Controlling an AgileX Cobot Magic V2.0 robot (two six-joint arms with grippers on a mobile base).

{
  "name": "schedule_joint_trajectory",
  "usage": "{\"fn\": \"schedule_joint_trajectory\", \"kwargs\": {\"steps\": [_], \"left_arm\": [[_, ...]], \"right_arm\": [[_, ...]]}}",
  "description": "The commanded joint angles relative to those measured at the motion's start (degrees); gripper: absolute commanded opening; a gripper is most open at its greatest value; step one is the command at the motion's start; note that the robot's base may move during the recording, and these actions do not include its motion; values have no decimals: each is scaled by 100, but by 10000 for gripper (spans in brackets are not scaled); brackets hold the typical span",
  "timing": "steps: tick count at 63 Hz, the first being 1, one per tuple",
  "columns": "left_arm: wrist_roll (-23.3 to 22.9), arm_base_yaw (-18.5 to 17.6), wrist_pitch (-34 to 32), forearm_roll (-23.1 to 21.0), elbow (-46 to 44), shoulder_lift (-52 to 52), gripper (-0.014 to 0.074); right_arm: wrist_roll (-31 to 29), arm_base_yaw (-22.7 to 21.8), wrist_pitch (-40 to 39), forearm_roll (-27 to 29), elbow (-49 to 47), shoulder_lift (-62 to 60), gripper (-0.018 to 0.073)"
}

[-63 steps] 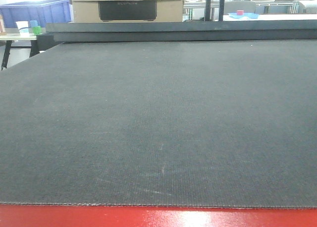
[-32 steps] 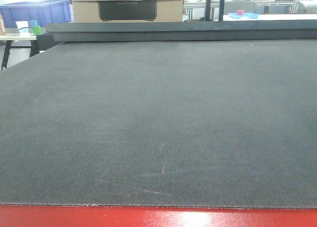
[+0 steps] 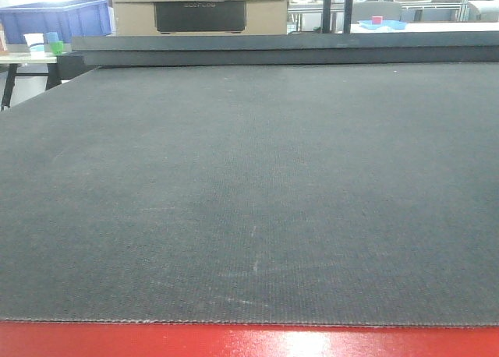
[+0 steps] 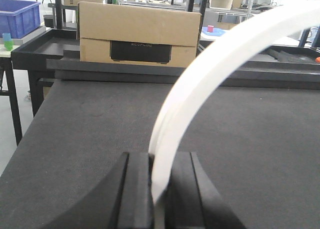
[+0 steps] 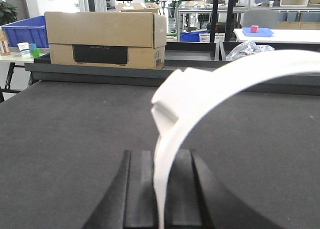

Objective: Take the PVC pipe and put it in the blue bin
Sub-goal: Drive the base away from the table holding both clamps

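The left claw (image 4: 160, 161) is closed tight on a white curved pipe (image 4: 185, 89), its 2 black fingers (image 4: 136, 189) pressed to either side of it. The right claw (image 5: 159, 159) is likewise closed on a white curved pipe (image 5: 225, 75), this one with a notched lump partway up. Whether the 2 claws hold 1 piece or 2 cannot be told. The front view shows only the bare dark surface (image 3: 249, 178), with no arm and no pipe on it.

In both wrist views the pipe rises from between the fingers and bends over to the right, so its length runs up and away from the claw, not flat along the surface.

The blue bin (image 3: 54, 18) stands far left, off the surface, on a side stand past the far left corner, left of the cardboard box (image 4: 140, 36). That is the relation that counts: the bin lies far and left of both claws, while the pipe's free end sweeps right, away from it. The left arm looks the nearer, judging by the bin's place in its view. The carry would have to go far and left, over the surface's raised far edge.
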Motion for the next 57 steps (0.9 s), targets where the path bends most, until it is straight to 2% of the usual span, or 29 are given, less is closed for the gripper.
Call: {"fn": "schedule_joint_trajectory", "kwargs": {"steps": [1,57], "left_arm": [[-5,-19,-180,4,-7,-33,-111],[-5,-19,-180,4,-7,-33,-111]], "right_arm": [[-53,-10,-167,-81,5,-30,-154],[-53,-10,-167,-81,5,-30,-154]]}}
